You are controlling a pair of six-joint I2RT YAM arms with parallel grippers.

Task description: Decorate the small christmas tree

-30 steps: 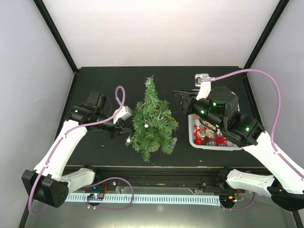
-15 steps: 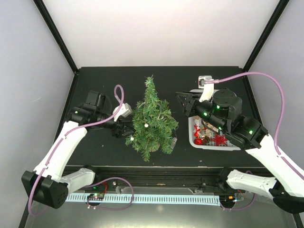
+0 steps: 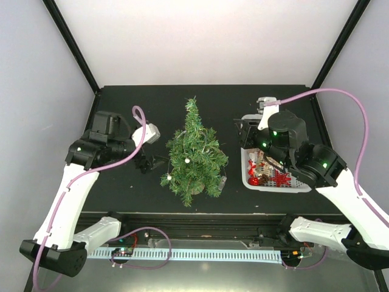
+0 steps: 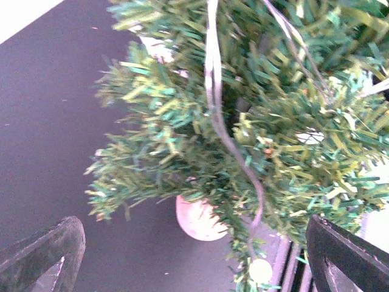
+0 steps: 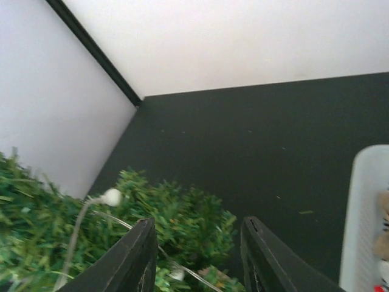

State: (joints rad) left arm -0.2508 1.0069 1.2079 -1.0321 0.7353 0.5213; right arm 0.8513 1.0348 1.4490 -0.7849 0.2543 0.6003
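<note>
Already, a light string (image 4: 214,115) is draped over the small christmas tree (image 3: 194,152) at centre frame. Red ornaments (image 3: 281,178) remain unhung in the white basket (image 3: 273,188) at right. The left gripper (image 4: 193,226) and right gripper (image 5: 196,228) are held apart, empty.

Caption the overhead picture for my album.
Left arm and right arm flank the small christmas tree; white basket beside it.

In the left wrist view the small christmas tree (image 4: 255,152) runs off the top and right edges. Its upper branches are blurred, and its base (image 4: 196,220) shows only as a pale round patch under the needles. The fingers (image 4: 42,258) of the left gripper (image 4: 193,231) are cut off at the bottom corners. From above, the right arm (image 3: 292,146) covers part of the white basket (image 3: 270,186), whose red contents (image 3: 279,178) are too small to tell.
</note>
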